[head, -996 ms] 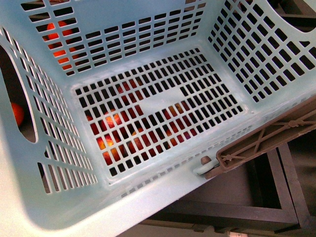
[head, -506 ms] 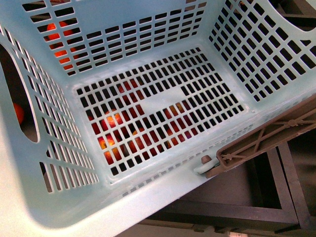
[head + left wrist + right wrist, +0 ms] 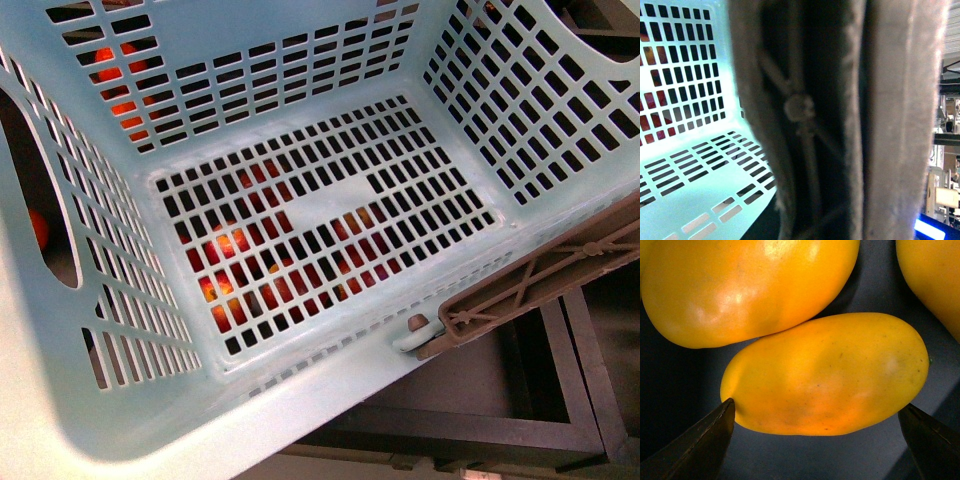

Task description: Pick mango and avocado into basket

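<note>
A: What is held on the left?

B: The left gripper's fingers are not shown, so it cannot be told whether they are apart or together. Only the brown handle [image 3: 800, 107] is seen, blurred and close against the left wrist camera, with the basket [image 3: 685, 200] beside it. A hold on the handle is suggested, likely so that the basket is carried above the fruit.

A: Has anything been put in the basket?

B: Nothing is seen inside. Red-orange fruit [image 3: 225, 245] is glimpsed through the floor slots, but it lies underneath.

A: And on the right?

B: The right gripper [image 3: 816, 407] is spread wide, with a dark fingertip [image 3: 705, 440] set just beside each end of the mango [image 3: 830, 372]. The mango is lying on a dark surface and is touched by a neighbour [image 3: 745, 290] along one side. The lengthwise approach is probably chosen so that this crowded side is avoided. Closing is judged to be the step in hand.

A: The avocado?

B: It is not found in any view.
</note>
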You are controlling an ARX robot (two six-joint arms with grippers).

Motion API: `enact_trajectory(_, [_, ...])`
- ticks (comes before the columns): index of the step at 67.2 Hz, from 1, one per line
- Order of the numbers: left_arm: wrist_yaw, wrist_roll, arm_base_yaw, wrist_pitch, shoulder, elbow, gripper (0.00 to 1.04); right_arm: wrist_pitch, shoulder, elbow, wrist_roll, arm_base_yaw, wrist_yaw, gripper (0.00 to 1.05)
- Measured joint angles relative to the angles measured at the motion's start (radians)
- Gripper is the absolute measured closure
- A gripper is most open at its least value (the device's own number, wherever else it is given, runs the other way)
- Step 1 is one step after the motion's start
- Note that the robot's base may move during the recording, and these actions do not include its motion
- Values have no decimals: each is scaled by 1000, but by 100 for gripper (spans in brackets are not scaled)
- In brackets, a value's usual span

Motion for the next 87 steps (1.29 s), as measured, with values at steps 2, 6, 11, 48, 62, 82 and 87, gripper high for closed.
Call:
enact_trajectory(2, [0, 0, 0, 0, 0, 0, 90, -1, 3, 4, 0, 0, 2, 9])
enact_trajectory(6, [0, 0, 0, 0, 0, 0, 90, -1, 10, 14, 0, 1, 6, 9])
enact_trajectory(11, [0, 0, 0, 0, 0, 0, 90, -1, 16, 25, 0, 1, 9, 9])
enact_trajectory(48, [0, 0, 0, 0, 0, 0, 90, 51, 68, 83, 37, -10, 5, 9])
enact_trajectory(62, [0, 0, 0, 0, 0, 0, 90, 72, 96, 101, 41, -14, 12, 9])
enact_trajectory(82, [0, 0, 0, 0, 0, 0, 90, 69, 128, 133, 34, -15, 14, 9])
enact_trajectory(87, [0, 0, 0, 0, 0, 0, 90, 67, 138, 140, 26, -14, 16, 9])
